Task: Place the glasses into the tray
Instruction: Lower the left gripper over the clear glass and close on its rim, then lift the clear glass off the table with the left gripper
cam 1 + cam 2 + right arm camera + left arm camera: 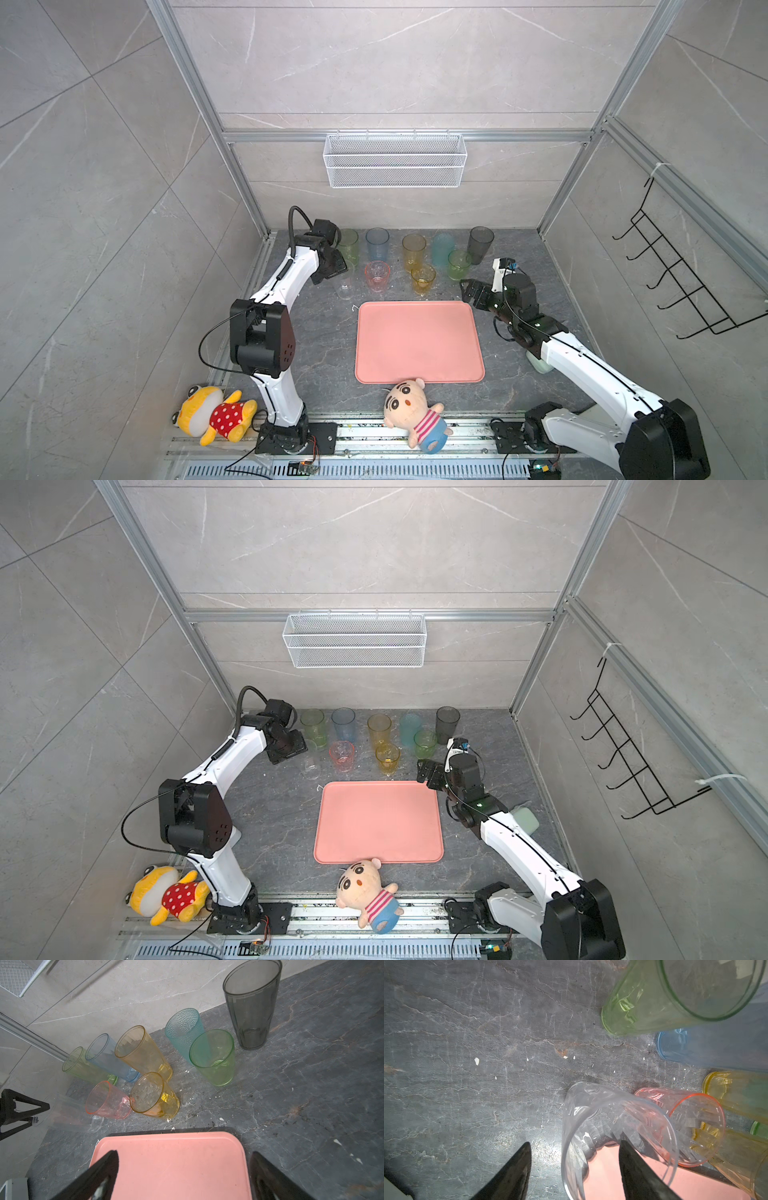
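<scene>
Left wrist view: the left gripper (574, 1142) is spread open at the rim of the clear glass (591, 1109). One finger (639, 1167) sits in or over its mouth. The other (512, 1172) is outside, with a gap to the wall, so nothing is grasped. The pink glass (695, 1126) stands just beside the clear one, and bare surface (467, 1064) lies open on the other side.

In both top views all nine glasses (413, 249) stand upright in two close rows, between the back wall and the tray's (415, 340) far edge. None is on the tray. The right gripper (467, 291) hangs released, jaws wide, at the tray's far right corner. A doll's (409, 405) head touches the tray's near edge.
</scene>
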